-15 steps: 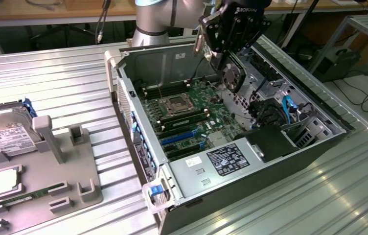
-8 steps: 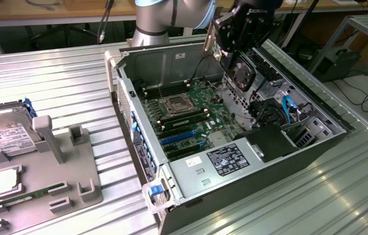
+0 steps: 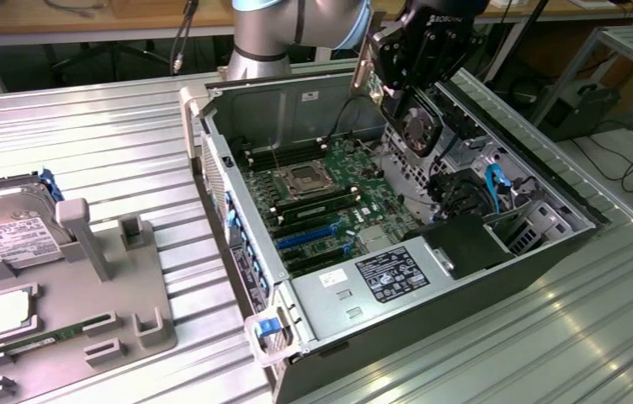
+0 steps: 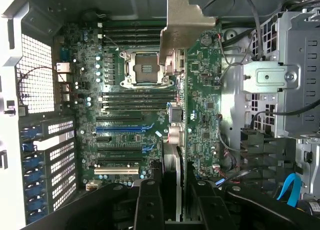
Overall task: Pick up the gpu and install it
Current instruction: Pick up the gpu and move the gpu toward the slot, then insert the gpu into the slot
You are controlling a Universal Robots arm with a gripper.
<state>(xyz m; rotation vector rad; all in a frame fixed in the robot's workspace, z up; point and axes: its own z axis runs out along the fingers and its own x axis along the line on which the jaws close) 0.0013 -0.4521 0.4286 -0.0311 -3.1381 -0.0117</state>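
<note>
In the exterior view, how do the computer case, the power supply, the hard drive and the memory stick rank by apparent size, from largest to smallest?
1. computer case
2. power supply
3. hard drive, cut off by the picture's edge, so its place after the power supply is unsure
4. memory stick

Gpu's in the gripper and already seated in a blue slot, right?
No. The gpu is in the gripper but not seated: the exterior view shows it held up above the motherboard, with the blue slots empty.
</note>
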